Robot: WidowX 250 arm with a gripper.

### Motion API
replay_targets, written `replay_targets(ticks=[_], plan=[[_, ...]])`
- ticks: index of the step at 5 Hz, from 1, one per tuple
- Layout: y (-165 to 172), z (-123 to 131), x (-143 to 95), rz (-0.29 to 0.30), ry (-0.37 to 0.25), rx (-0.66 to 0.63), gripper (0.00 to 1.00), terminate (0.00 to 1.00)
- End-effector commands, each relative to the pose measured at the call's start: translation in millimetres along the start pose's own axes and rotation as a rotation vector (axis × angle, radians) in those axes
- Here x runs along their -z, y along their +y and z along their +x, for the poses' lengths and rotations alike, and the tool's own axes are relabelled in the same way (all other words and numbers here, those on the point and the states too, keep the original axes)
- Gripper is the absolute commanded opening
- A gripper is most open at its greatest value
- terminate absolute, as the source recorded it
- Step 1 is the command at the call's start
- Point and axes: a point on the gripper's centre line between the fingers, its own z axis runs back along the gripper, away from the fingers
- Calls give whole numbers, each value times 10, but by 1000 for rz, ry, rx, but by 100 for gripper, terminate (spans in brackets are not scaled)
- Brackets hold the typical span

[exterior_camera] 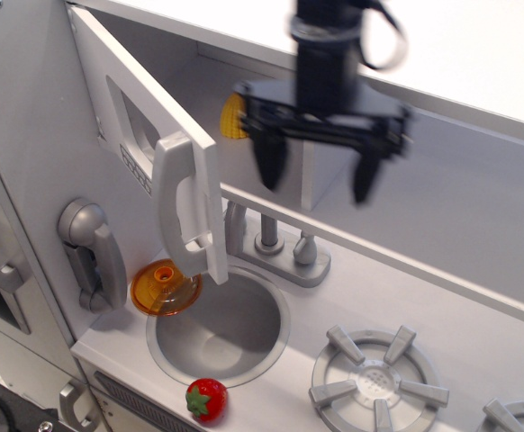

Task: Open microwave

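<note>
Grey microwave door hangs only partly open at upper left of frame, tall handle out over the sink. Task isn't done yet. Risk: the arm passing left could clip the door edge and knock it back shut. Gripper, upper centre, fingers spread wide, holding nothing, touching nothing.
</note>
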Motion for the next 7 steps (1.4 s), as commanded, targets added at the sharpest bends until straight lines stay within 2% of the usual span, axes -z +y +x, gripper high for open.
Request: replay_targets(ticks=[1, 3, 5, 7], plan=[[408, 113, -51, 50, -19, -24, 100, 0], [819, -136, 27, 83, -85, 52, 100, 0], [1210, -452, 7, 84, -111, 124, 100, 0], [1406, -544, 22, 102, -137, 155, 100, 0]])
